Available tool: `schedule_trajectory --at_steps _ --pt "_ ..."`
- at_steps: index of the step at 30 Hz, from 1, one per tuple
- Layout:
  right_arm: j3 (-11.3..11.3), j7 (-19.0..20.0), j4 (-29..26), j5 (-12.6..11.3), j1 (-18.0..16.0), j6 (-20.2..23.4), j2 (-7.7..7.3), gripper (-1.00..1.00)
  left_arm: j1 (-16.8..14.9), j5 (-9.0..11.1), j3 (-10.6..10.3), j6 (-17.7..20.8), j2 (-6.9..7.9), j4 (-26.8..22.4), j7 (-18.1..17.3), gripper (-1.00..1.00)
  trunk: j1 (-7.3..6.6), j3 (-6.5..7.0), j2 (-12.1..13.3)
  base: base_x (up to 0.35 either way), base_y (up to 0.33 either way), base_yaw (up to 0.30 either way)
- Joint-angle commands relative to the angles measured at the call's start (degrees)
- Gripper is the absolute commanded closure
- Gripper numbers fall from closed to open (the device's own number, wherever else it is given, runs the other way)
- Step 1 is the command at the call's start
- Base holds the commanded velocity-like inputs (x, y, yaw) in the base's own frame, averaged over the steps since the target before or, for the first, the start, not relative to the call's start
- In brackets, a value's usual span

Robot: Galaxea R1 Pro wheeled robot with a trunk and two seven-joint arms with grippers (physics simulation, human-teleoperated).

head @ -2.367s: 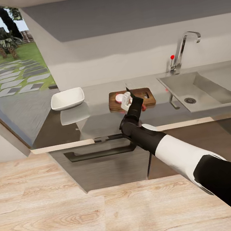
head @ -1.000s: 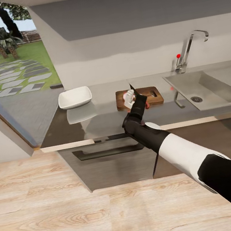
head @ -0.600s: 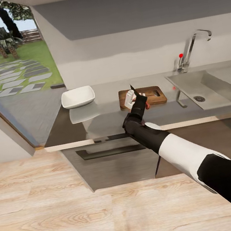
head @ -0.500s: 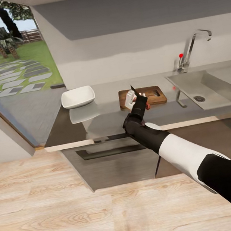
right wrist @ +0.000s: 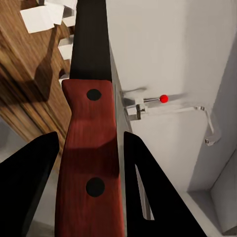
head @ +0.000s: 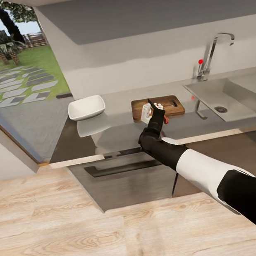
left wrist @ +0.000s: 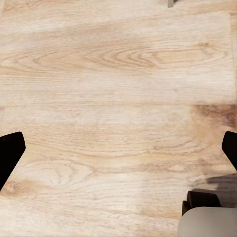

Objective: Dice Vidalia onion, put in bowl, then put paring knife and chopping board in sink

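Over the chopping board [head: 158,107], your right gripper [head: 155,114], clamped on the paring knife [right wrist: 89,143], has dipped slightly; the onion [right wrist: 47,17] looks diced, probably.

The head view looks from high, forward and down, over the countertop [head: 116,132] from some way back. The right wrist view looks from very near along the paring knife [right wrist: 91,123] toward the chopping board [right wrist: 27,69] and the tap [right wrist: 168,106]; both also appear in the head view. The left wrist view faces straight down on the wooden floor [left wrist: 118,98], quite near
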Motion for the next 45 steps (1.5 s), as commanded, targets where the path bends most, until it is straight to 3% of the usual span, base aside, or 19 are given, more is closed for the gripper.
schedule_trajectory --at_steps 1,7,14,21,22,23,24,25,27,29,31,34,45 --pt "0.29 -0.39 0.0 -0.3 -0.08 0.26 -0.02 1.0 -0.06 0.22 -0.22 -0.26 -0.02 0.14 0.05 -1.0 0.0 -0.04 -0.02 0.0 0.0 0.0" --pt "0.1 -0.58 -0.36 -0.16 -0.08 0.24 -0.14 1.0 -0.06 0.22 -0.22 -0.26 -0.01 0.14 0.06 -1.0 0.0 -0.04 -0.02 0.0 0.0 0.0" --pt "-0.15 -1.66 -12.18 0.71 -0.14 1.42 -2.37 1.0 -0.06 0.22 -0.21 -0.26 -0.06 0.14 0.05 -1.0 0.0 -0.04 -0.02 0.0 0.0 0.0" --pt "-0.48 -1.62 -12.99 1.99 -0.16 1.41 -2.59 1.0 -0.06 0.22 -0.22 -0.26 -0.07 0.14 0.06 -1.0 0.0 -0.04 -0.02 0.0 0.0 0.0" --pt "-2.52 -1.36 -14.27 1.94 -0.16 1.21 -2.82 1.0 -0.06 0.22 -0.22 -0.26 -0.05 0.14 0.06 -1.0 0.0 -0.04 -0.02 0.0 0.0 0.0" --pt "-8.25 -0.27 -17.43 1.54 -0.16 0.96 -3.76 1.0 -0.06 0.22 -0.22 -0.26 -0.06 0.14 0.06 -1.0 0.0 -0.04 -0.02 0.0 0.0 0.0" --pt "-29.91 13.02 -25.99 -3.24 -0.31 0.57 -6.58 1.0 -0.06 0.22 -0.22 -0.26 -0.07 0.14 0.05 -1.0 0.0 -0.04 -0.02 0.0 0.0 0.0" --pt "-37.49 21.19 -27.58 -5.48 -0.53 0.66 -8.15 1.0 -0.06 0.22 -0.2 -0.26 -0.07 0.14 0.05 -1.0 0.0 -0.04 -0.02 0.0 0.0 0.0" --pt "-48.0 39.94 -29.5 -7.44 -0.86 0.93 -12.68 1.0 -0.06 0.22 -0.21 -0.26 -0.07 0.14 0.05 -1.0 0.0 -0.04 -0.02 0.0 0.0 0.0" --pt "-50.55 47.03 -30.09 -7.0 -0.97 1.04 -14.53 1.0 -0.06 0.22 -0.22 -0.26 -0.07 0.14 0.05 -1.0 0.0 -0.04 -0.02 0.0 0.0 0.0" --pt "-51.48 49.81 -30.3 -6.67 -0.98 1.06 -15.29 1.0 -0.06 0.22 -0.22 -0.23 -0.07 0.14 0.03 -1.0 0.0 -0.04 -0.02 0.0 0.0 0.0" --pt "-52.11 51.51 -30.48 -6.41 -0.96 0.79 -15.92 1.0 -0.06 0.22 -0.22 -0.18 -0.07 0.14 0.05 -1.0 0.0 -0.04 -0.02 0.0 0.0 0.0" --pt "-52.1 51.63 -30.55 -6.3 -0.96 0.72 -16.26 1.0 -0.06 0.22 -0.22 -0.17 -0.28 0.14 0.06 -1.0 0.0 -0.04 -0.02 0.011 -0.069 0.0"
